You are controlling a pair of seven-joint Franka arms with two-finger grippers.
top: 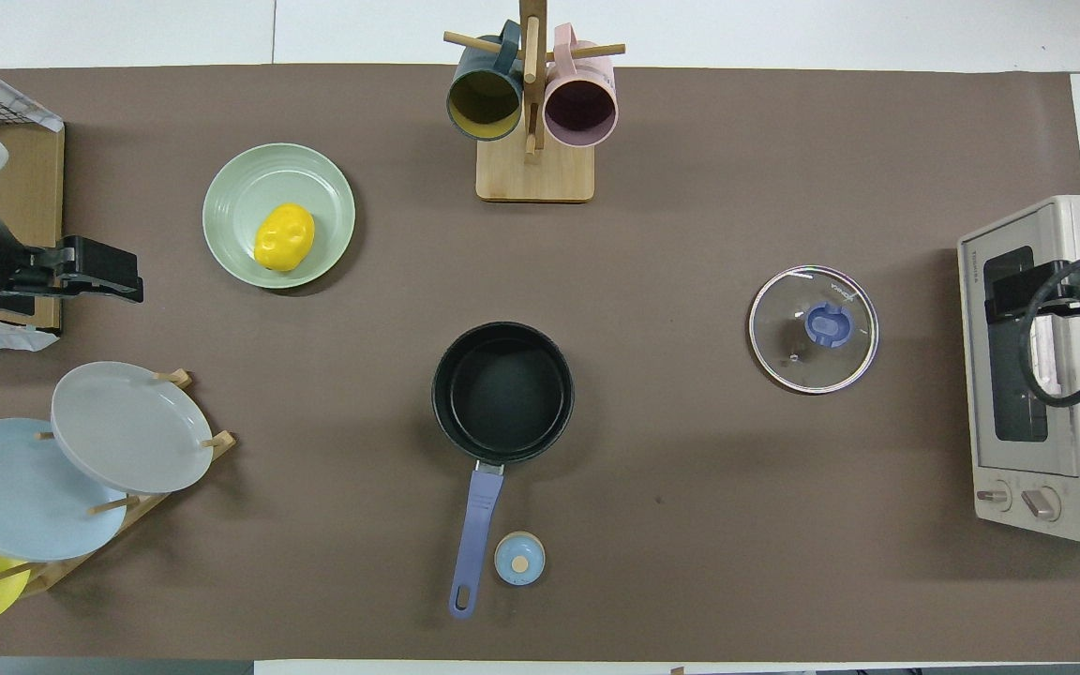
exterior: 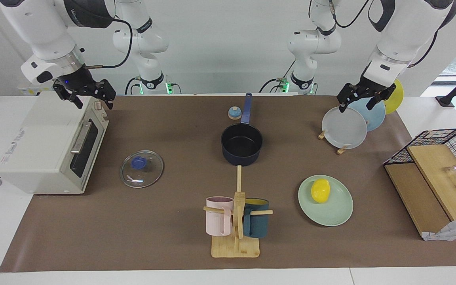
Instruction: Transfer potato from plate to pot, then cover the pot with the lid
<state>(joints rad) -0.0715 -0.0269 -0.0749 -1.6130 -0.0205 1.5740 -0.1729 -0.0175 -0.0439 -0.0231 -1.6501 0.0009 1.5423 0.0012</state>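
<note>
Between plate [exterior: 333, 211] and pot [exterior: 242, 144]: bare table | left tool [exterior: 364, 101], right tool [exterior: 89, 97]: both open, empty

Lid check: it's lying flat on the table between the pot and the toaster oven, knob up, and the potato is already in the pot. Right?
Not quite. The potato is on the plate, not in the pot, which the overhead view shows empty. The rest holds: the lid lies flat, knob up, between the pot and the toaster oven.

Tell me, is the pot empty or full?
Empty. The pot shows only its bare black inside; the potato lies on the plate.
</note>
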